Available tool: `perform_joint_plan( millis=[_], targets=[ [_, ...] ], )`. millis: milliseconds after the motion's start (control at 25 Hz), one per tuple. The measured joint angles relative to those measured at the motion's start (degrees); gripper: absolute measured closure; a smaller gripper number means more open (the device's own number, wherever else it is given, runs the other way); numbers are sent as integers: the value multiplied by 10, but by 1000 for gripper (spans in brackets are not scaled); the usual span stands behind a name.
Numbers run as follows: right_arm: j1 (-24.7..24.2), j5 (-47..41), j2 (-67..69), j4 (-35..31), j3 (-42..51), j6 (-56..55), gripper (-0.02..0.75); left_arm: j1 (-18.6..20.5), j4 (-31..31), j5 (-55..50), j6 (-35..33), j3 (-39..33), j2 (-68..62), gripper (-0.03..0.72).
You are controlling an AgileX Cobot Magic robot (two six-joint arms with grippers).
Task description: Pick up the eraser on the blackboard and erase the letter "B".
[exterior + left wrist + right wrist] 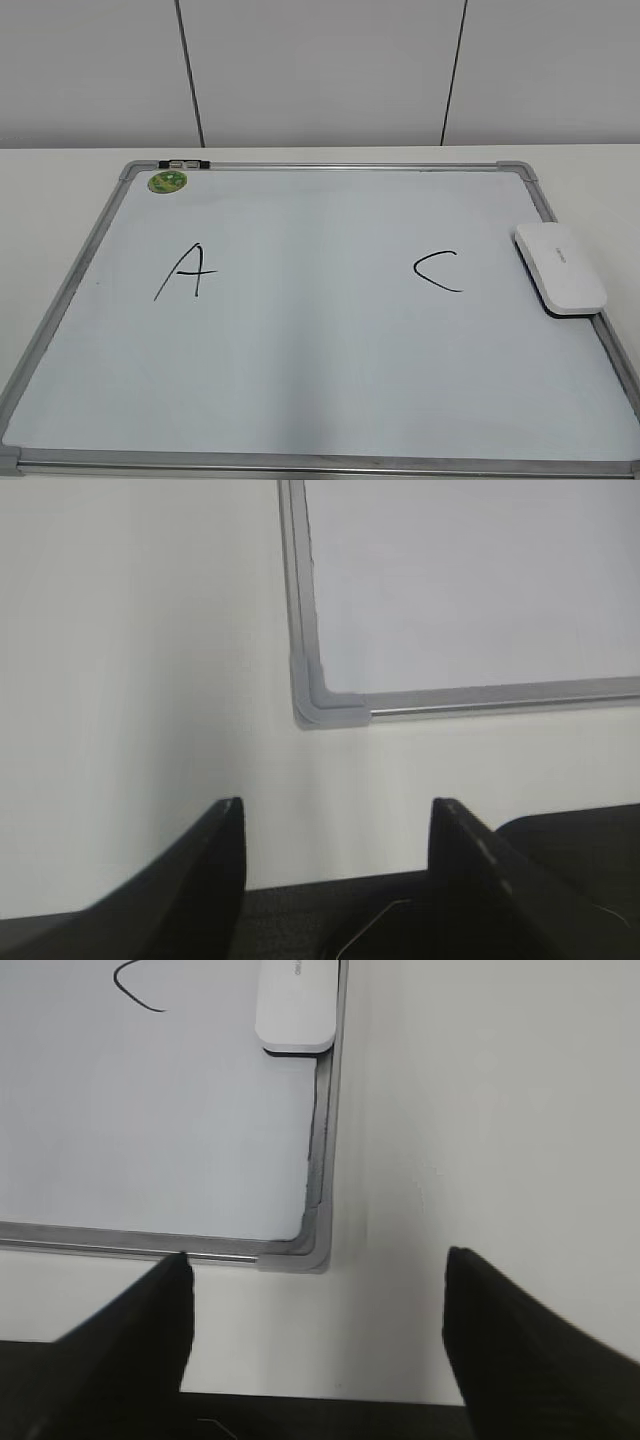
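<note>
**No "B" left between A and C**

Left to right we see the silver-framed white blackboard point(300, 380), black "A" point(185, 271), bare middle, black "C" point(438, 270), then the flat white plastic eraser point(560, 268) at the right edge. Both grippers point(335, 825) point(315, 1270) stand apart, empty. We risk wiping a neighbouring letter.

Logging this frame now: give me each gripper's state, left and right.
Left gripper: open, holding nothing, over bare table by the blackboard corner.
Right gripper: open, holding nothing; the eraser lies untouched on the board.
</note>
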State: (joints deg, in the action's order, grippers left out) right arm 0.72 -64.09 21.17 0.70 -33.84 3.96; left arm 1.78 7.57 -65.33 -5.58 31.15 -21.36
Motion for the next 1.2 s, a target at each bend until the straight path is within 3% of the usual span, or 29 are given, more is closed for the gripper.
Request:
perform_joint_plan(
  millis=[200, 1200],
  targets=[
    [0, 11, 0, 29, 37, -6, 144, 0, -33, 20, 1, -15, 1, 267],
    [0, 1, 0, 44, 49, -20, 146, 0, -29, 24, 1, -17, 1, 268]
  ],
)
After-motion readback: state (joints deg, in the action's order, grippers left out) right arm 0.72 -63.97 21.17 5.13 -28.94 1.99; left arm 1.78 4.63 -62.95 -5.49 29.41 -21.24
